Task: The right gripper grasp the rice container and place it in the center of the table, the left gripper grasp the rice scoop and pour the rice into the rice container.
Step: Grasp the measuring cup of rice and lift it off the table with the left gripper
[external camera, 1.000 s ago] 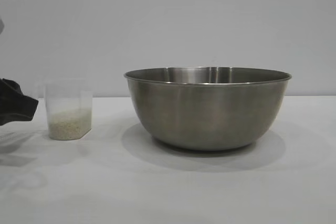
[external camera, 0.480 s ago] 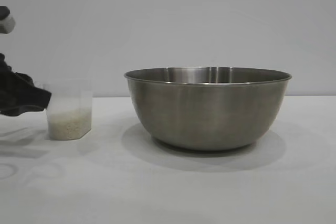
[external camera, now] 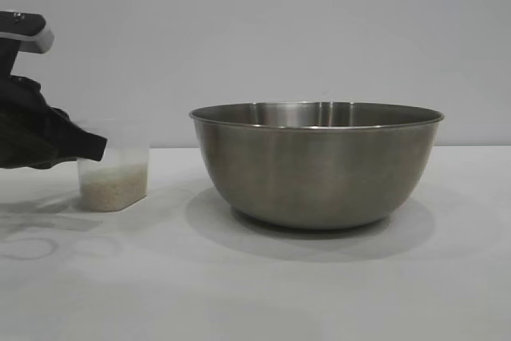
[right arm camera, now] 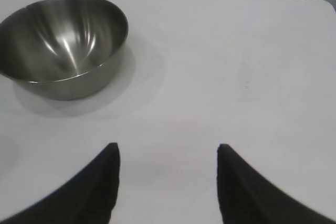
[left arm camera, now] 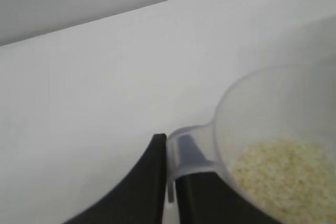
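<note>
The rice scoop [external camera: 114,182], a small clear cup with rice [external camera: 113,189] in its bottom, stands on the white table [external camera: 255,293] at the left. My left gripper [external camera: 97,148] reaches in from the left edge and is shut on the scoop's handle [left arm camera: 187,149], a black finger [left arm camera: 152,182] on either side of it. The rice [left arm camera: 283,174] shows pale through the scoop's wall [left arm camera: 247,103]. The rice container [external camera: 315,164], a large steel bowl, sits upright mid-table and looks empty [right arm camera: 63,45]. My right gripper [right arm camera: 168,148] hangs open over bare table, well away from the bowl.
A plain grey wall stands behind the table. Bare tabletop lies in front of the bowl and to its right [right arm camera: 252,77]. A gap of table separates the scoop from the bowl.
My left gripper has moved right to the scoop and closed on its handle. The scoop has shifted slightly right. The bowl and the right gripper are unmoved.
</note>
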